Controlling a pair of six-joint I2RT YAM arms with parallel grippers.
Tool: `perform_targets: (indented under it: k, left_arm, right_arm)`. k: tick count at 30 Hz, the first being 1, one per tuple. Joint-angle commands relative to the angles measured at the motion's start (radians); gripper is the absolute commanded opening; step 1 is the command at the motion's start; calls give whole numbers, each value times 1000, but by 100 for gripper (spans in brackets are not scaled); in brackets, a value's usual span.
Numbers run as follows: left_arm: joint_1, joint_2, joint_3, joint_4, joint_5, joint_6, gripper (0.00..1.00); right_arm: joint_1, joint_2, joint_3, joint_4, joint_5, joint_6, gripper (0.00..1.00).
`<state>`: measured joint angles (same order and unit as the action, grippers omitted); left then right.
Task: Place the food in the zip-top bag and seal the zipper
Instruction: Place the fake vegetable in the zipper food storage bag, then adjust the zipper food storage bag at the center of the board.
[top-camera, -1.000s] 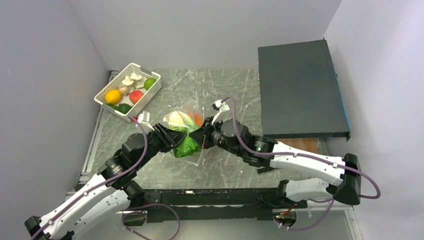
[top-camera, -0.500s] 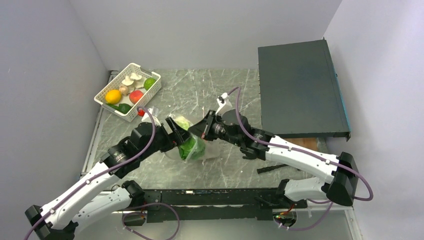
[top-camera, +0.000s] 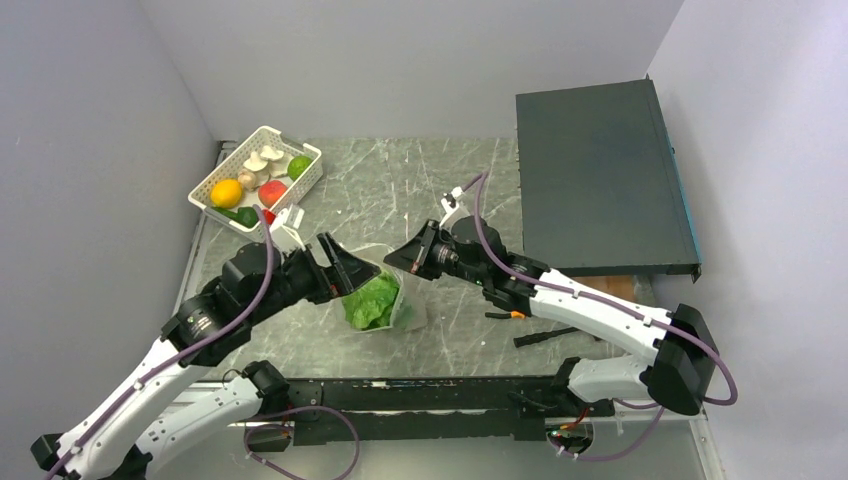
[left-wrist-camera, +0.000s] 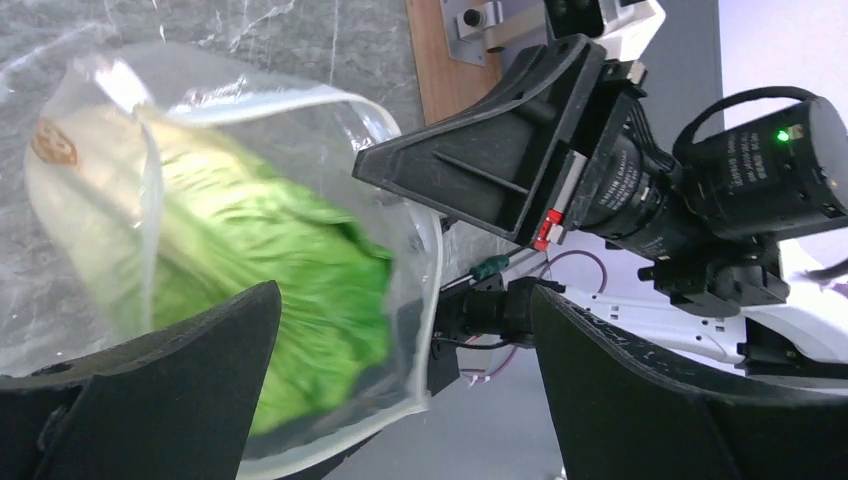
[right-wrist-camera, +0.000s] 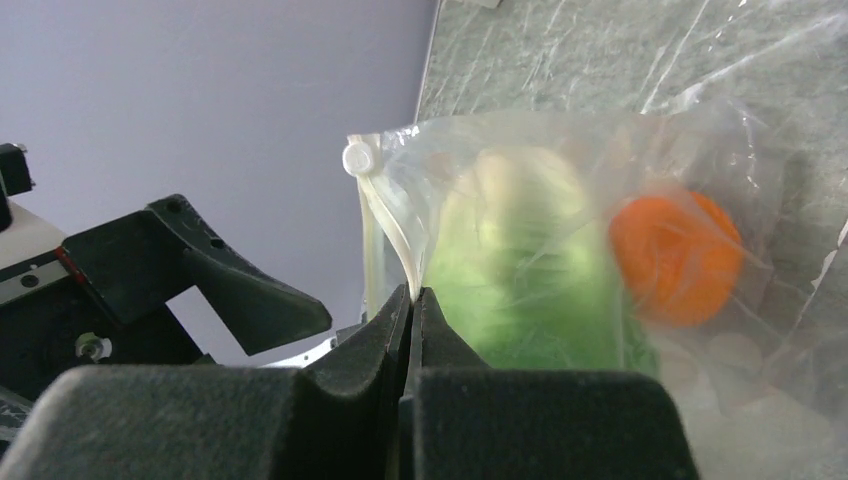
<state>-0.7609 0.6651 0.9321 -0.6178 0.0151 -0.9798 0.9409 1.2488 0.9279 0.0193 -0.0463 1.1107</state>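
Our left gripper (top-camera: 347, 268) has backed out, fingers spread, leaving the zip-top bag (top-camera: 411, 312) resting on the table (top-camera: 450, 180) with lettuce (top-camera: 371, 303) inside, our right gripper (right-wrist-camera: 412, 300) pinching its zipper (right-wrist-camera: 386, 218) rim, which we judge the firmest hold on such limp, slippery film.

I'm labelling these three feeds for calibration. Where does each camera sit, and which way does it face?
Top external: above and behind the arm bases, looking down on the table; both arms show, with the left gripper and right gripper.
Left wrist: on the left arm, facing the zip-top bag of lettuce; its own open fingers frame the view.
Right wrist: on the right arm, facing the bag's mouth; its own shut fingers pinch the zipper.
Shared: both wrist views show the bag and the opposite gripper.
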Motion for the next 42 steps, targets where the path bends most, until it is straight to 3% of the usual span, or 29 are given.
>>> perform_targets:
  k: [1, 5, 14, 19, 22, 25, 29, 30, 33, 37, 38, 40, 42]
  left_arm:
    - [-3, -1, 41, -66, 15, 44, 100]
    - [-3, -9, 52, -161, -12, 59, 97]
    - [-3, -101, -50, -208, -69, 5, 53]
    - [-4, -74, -104, -187, -27, -8, 60]
    - [-4, -48, -126, -161, -2, -6, 59]
    - [-3, -21, -148, -87, 26, 6, 39]
    - [-4, 48, -61, 26, 80, 65, 2]
    - [-3, 75, -17, 29, 85, 83, 0]
    - [-4, 148, 106, 20, 97, 132, 0]
    - [-3, 180, 141, 55, 139, 141, 1]
    - [-4, 177, 131, 45, 126, 138, 10]
    - [-5, 155, 85, 8, 98, 123, 43]
    - [-6, 123, 21, -11, 86, 107, 60]
  right_arm:
    - [0, -32, -11, 81, -29, 2, 0]
    - [-2, -44, -3, 66, -10, -26, 0]
    - [-6, -60, -13, 80, -15, -43, 0]
    - [-7, -70, -18, 80, -12, -57, 0]
    - [-7, -81, -22, 75, -5, -73, 0]
    - [-7, -95, -32, 83, -6, -106, 0]
    - [-6, -132, -51, 87, 13, -178, 0]
    - [-7, -142, -52, 73, 32, -202, 0]
    - [-7, -172, -43, 7, 111, -262, 0]
    - [-7, -225, -43, -48, 193, -320, 0]
    - [-6, -239, -48, -45, 203, -330, 0]
    - [-6, -254, -53, -42, 214, -341, 0]
    - [-7, -262, -51, -42, 217, -347, 0]
